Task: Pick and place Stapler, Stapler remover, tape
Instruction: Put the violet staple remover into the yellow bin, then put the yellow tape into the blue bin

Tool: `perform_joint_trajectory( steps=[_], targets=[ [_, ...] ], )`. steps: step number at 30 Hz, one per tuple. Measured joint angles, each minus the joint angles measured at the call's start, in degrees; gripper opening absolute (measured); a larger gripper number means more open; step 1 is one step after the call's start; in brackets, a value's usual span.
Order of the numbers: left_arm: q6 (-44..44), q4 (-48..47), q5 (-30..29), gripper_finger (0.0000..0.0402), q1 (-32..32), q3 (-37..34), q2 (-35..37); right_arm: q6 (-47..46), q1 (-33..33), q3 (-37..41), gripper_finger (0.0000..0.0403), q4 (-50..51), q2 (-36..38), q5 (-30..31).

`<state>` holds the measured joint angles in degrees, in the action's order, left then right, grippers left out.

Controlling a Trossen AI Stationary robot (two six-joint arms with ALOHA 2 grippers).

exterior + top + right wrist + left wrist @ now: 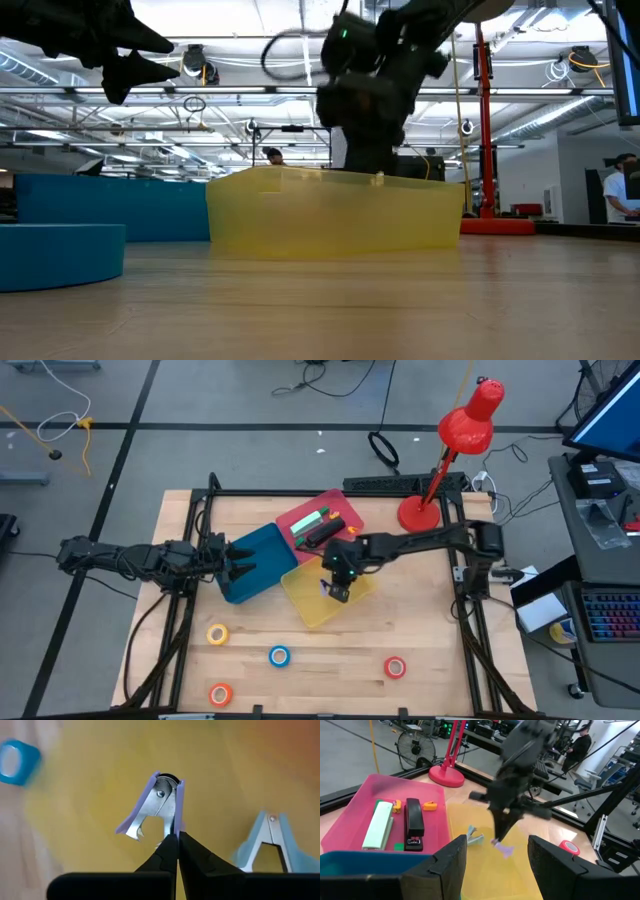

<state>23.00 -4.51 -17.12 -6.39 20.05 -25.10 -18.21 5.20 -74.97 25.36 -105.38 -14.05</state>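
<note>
While the purple remover hangs over the yellow bin, notes run from left to right.
Left end effector point(243, 563): held over the blue bin point(262, 556), fingers apart, nothing between them.
Tape: yellow roll point(217, 634), orange roll point(220, 694), blue roll point(279, 656) and red roll point(395, 667) lie loose on the desk point(420, 650), well apart.
Pink bin point(345, 512): black stapler point(413, 822) and green stapler point(378, 825) lie inside.
Right end effector point(176, 840): clamped on the purple staple remover point(155, 806), above the yellow bin point(312, 606); a light-blue staple remover point(267, 840) already lies there.
Step, judged: remover placement; release is called for next.
Room: bin walls are near; the front desk is open between rolls.
</note>
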Motion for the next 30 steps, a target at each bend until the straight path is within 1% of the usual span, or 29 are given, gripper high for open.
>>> perform_joint_trajectory(
  steps=[3, 8, 12, 18, 21, 25, 28, 30],
  targets=[
    [0.00, 0.00, 0.00, 0.0209, -0.02, 0.00, -0.01, 1.06, 0.90, -0.10, 0.0000, 0.77, -2.41, -1.04],
    [-0.13, -0.01, 0.00, 0.0209, 0.00, 0.00, -0.02, 3.67, 1.11, -0.22, 0.0010, 0.36, -3.17, -0.97],
    [-0.26, 0.02, 0.00, 0.0209, -0.02, 0.00, -0.02, 5.50, 1.11, -0.25, 0.0027, 0.27, -3.17, -0.97],
    [0.18, 0.09, 0.00, 0.0209, -0.01, 0.00, -0.01, 5.59, 1.17, -0.23, 0.0062, 0.11, -2.57, -1.21],
    [2.21, 0.43, 0.02, 0.0209, -0.02, 0.00, -0.02, 5.47, 1.17, -0.21, 0.0066, -0.23, 0.40, -1.23],
    [5.62, 3.09, 0.00, 0.0209, 0.00, 0.00, 0.00, 7.40, -0.11, -0.17, 0.0057, 1.40, 7.79, -0.62],
    [8.10, 6.62, 0.00, 0.0209, 0.00, 0.00, -0.02, 10.02, -2.08, -0.19, 0.0045, 3.98, 15.05, 3.88],
    [8.83, 8.71, 0.00, 0.0209, 0.00, 0.00, -0.01, 11.14, -3.36, -0.16, 0.0037, 5.83, 19.56, 9.04]
  ],
)
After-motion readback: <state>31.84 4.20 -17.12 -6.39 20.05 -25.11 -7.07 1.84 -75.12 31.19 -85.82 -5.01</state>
